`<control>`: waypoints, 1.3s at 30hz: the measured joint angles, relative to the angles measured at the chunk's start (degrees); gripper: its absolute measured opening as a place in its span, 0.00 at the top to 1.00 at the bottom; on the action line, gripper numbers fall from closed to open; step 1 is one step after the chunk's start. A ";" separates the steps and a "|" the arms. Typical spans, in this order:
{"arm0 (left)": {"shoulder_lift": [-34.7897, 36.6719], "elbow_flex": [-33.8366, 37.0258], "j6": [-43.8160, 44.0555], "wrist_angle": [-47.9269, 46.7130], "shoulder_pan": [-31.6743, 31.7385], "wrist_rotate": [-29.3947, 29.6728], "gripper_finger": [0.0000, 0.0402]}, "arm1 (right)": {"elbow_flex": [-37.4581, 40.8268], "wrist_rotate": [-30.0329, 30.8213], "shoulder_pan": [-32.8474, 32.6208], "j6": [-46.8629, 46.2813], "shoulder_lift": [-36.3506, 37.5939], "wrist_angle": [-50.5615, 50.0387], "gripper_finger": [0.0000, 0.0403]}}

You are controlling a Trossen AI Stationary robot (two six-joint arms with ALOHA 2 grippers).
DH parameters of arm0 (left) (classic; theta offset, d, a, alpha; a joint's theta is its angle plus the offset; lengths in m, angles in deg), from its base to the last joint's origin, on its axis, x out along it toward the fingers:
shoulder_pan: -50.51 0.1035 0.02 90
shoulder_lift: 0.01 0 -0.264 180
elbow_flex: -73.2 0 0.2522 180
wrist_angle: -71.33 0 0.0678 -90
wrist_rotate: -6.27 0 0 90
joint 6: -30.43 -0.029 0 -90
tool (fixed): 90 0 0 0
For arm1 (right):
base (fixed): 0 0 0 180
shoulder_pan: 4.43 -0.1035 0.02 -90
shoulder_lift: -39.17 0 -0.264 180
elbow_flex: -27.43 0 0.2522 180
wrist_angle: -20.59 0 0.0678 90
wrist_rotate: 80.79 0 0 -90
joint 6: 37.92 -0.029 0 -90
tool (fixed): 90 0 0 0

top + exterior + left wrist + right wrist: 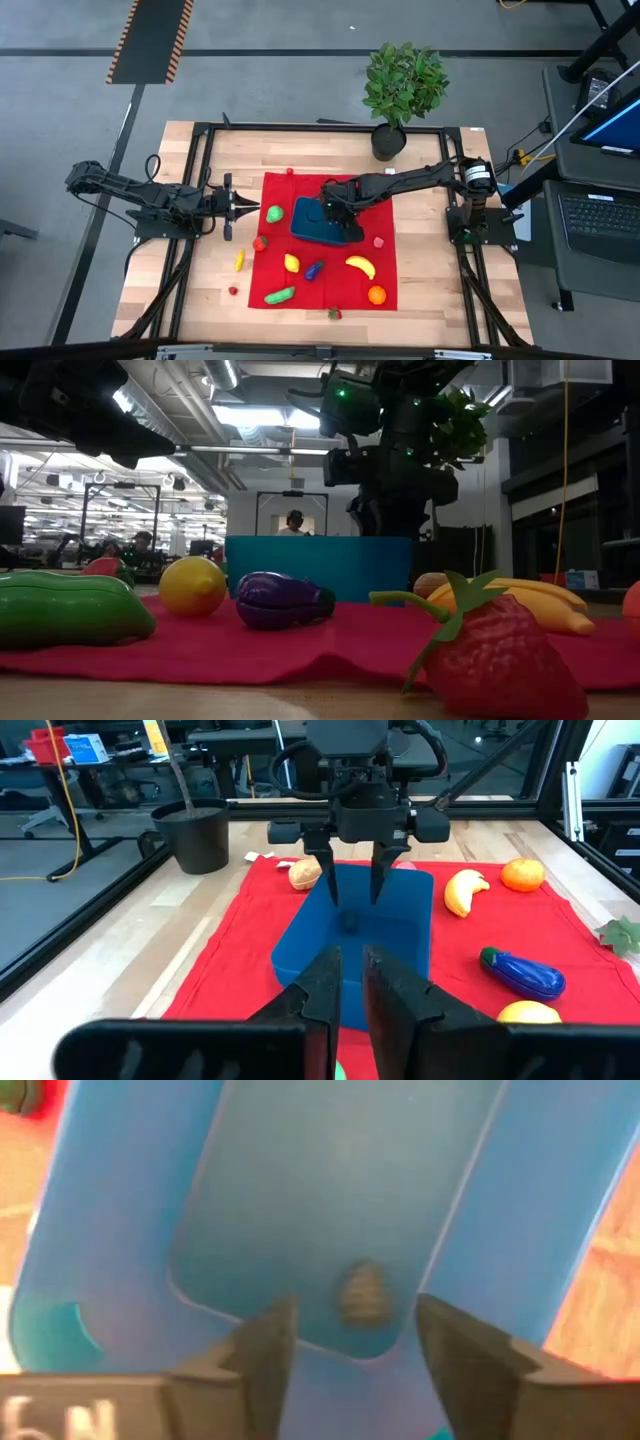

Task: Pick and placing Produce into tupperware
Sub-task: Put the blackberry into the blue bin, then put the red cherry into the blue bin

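Teal-blue tupperware [318, 222], shallow, rounded corners; right end effector [354, 892] above it, parted, empty.

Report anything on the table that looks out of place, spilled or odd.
Most of the produce lies on the red cloth, but a few pieces sit off it on the bare wood: a strawberry at the near edge, a yellow piece and a small red one to the left. The tupperware sits upright under the right tool, holding one small item.
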 joint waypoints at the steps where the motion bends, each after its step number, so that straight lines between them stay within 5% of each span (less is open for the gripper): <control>1: 0.00 0.00 0.00 -0.01 0.01 0.00 0.92 | 0.00 0.00 0.00 -0.01 0.00 0.02 0.42; 8: 0.00 0.00 -0.02 -0.01 0.00 0.00 0.96 | -0.46 -0.02 0.00 0.01 -0.02 -0.33 0.29; 23: 0.00 0.00 -0.26 0.14 -0.01 -0.02 0.96 | -9.46 -1.22 0.47 -0.05 0.58 -5.90 0.30; 31: 0.00 0.00 -0.31 0.25 -0.01 -0.02 0.91 | -1.35 -4.52 3.71 -6.32 8.09 7.54 0.30; 39: 0.00 0.00 -0.26 -0.06 -0.04 -0.02 0.87 | 15.79 -4.52 3.89 -10.24 18.04 32.67 0.30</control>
